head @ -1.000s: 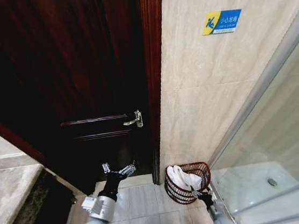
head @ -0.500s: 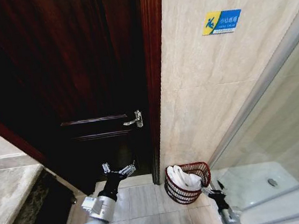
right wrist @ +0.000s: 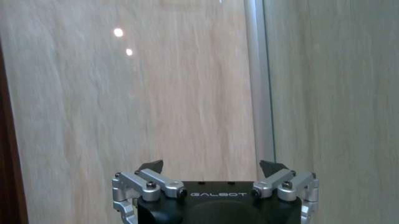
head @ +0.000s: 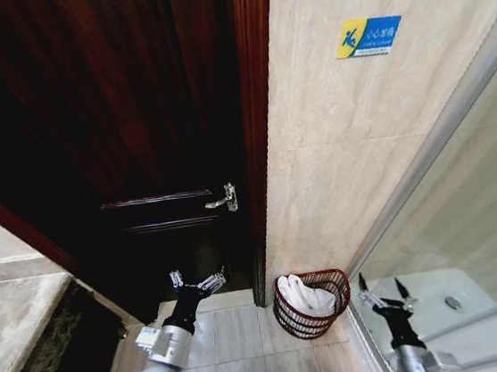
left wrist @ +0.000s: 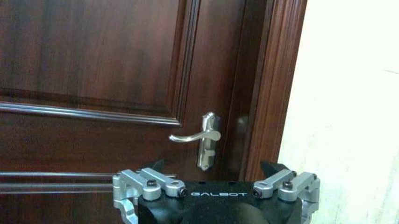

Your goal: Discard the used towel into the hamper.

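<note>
since a second earlier the right claw (head: 383, 294) had pulled away from the hamper (head: 311, 304) and risen to the robot's right, beside the glass shower panel (head: 467, 215); it was released, fingers spread wide with nothing between them. the used towel (head: 304, 294) lay inside the hamper, white folds heaped toward the door side and rising a little above the rim. the hamper stood on the tiled floor (head: 234, 331) against the beige wall (head: 345, 166), between the dark door frame (head: 258, 149) and the shower's raised sill. the left claw (head: 197, 282) hung low before the dark wooden door (head: 133, 118), also released and empty, facing the lever handle (left wrist: 199, 136).

the drop looked done, so the risk now seemed to be in the retreat. the right claw was near the glass, and a careless swing could knock the panel or its metal post (right wrist: 257, 84). a sweep back toward the left could catch the hamper's rim and tip it, spilling the towel.

open room lay over the floor tiles between the two arms; wall, door and glass closed off the rest.
</note>
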Motion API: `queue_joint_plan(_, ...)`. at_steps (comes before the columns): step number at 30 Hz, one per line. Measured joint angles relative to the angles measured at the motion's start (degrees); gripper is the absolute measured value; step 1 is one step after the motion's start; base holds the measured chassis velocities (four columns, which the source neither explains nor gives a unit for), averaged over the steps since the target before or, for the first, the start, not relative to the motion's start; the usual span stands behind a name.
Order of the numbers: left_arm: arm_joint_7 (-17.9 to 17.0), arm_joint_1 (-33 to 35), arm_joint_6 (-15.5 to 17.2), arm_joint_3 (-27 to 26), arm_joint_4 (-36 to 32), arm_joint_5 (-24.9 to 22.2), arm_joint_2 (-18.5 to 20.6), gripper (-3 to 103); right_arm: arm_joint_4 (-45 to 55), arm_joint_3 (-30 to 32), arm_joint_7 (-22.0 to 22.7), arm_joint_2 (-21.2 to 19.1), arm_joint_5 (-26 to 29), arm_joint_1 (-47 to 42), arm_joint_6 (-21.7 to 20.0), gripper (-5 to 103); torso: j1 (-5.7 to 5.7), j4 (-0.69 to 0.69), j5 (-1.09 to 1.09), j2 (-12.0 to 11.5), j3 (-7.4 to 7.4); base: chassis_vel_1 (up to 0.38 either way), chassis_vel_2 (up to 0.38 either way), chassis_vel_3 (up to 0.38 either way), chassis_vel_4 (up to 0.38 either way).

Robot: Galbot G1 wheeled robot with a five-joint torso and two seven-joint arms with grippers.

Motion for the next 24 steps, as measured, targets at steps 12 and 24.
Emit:
queue_joint_plan(12,0.0,0.0,0.0,0.0,0.0,0.0,0.0,100,11.8,-0.1,-0.3,1.5,-0.7,-0.4,-3.2,100,0.00,0.00,0.00,0.0,0.00,0.000,0.000,0.000,0.000)
queue_joint_plan(24,0.0,0.0,0.0,0.0,0.0,0.0,0.0,100,16.9,0.5,-0.3,1.3,-0.2,0.3,-5.4,100,0.00,0.00,0.00,0.0,0.00,0.000,0.000,0.000,0.000)
